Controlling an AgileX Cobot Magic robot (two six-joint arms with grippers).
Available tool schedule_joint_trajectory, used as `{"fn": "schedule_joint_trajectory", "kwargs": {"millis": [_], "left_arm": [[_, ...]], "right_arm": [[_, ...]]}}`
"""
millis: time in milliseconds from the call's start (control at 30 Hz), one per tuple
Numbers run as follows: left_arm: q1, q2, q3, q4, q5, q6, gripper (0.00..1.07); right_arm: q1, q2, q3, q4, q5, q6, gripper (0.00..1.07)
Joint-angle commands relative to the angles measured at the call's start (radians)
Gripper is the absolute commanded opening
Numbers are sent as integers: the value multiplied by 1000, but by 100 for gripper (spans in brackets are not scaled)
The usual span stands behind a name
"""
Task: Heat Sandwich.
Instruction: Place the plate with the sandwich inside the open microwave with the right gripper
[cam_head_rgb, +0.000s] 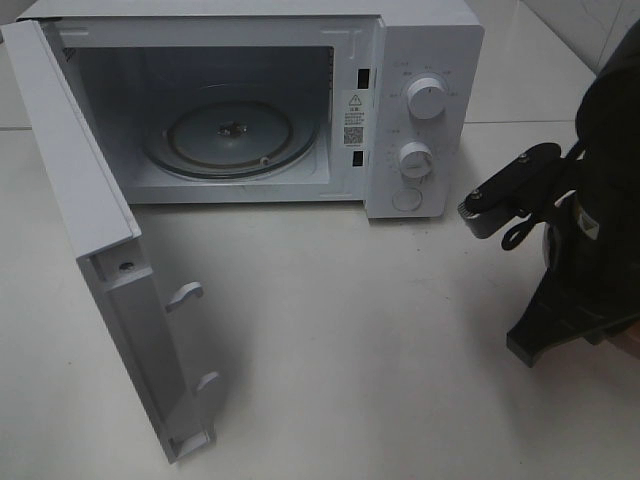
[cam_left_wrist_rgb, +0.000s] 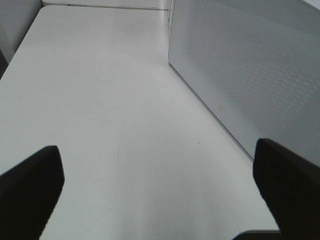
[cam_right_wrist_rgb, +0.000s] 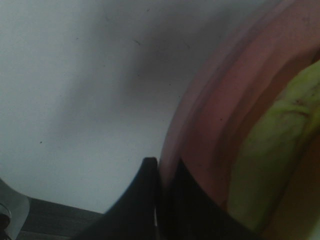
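from the high camera, a white microwave (cam_head_rgb: 430, 45) stands at the back of the white table (cam_head_rgb: 350, 330), its door (cam_head_rgb: 90, 200) swung wide to the left and the glass turntable (cam_head_rgb: 230, 135) bare inside; two knobs (cam_head_rgb: 427, 98) sit on its front panel. the right arm (cam_head_rgb: 590, 200) hangs dark at the right edge, low over the table. in the left wrist view, the left gripper (cam_left_wrist_rgb: 157, 150) is released, its fingers (cam_left_wrist_rgb: 30, 185) spread far apart over bare table, with a perforated white panel (cam_left_wrist_rgb: 250, 65) of the microwave just beside. in the right wrist view, the right gripper (cam_right_wrist_rgb: 162, 167) is clenched on the rim of the pink plate (cam_right_wrist_rgb: 215, 125), and the sandwich (cam_right_wrist_rgb: 280, 145) lies on that plate, its yellow-green filling showing.
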Motion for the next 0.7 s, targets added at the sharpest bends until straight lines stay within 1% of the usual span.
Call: {"fn": "schedule_joint_trajectory", "kwargs": {"millis": [33, 100, 167, 200, 300, 367, 400, 700], "left_arm": [[-2, -23, 2, 0, -11, -9, 98], [-2, -23, 2, 0, -11, -9, 98], [-2, -23, 2, 0, -11, -9, 98], [-2, -23, 2, 0, -11, -9, 98], [-2, -23, 2, 0, -11, -9, 98], [-2, -23, 2, 0, -11, -9, 98], [-2, -23, 2, 0, -11, -9, 98], [-2, -23, 2, 0, -11, -9, 98]], "right_arm": [[28, -23, 2, -23, 33, -19, 0], [72, -50, 2, -20, 49, -28, 1], [104, -65, 2, -20, 57, -30, 1], [104, -65, 2, -20, 57, -30, 1], [165, -91, 2, -20, 80, -30, 1], [177, -99, 2, -20, 83, -31, 1], [208, -105, 2, -21, 92, -33, 1], [306, -124, 2, -20, 97, -87, 2]]}}
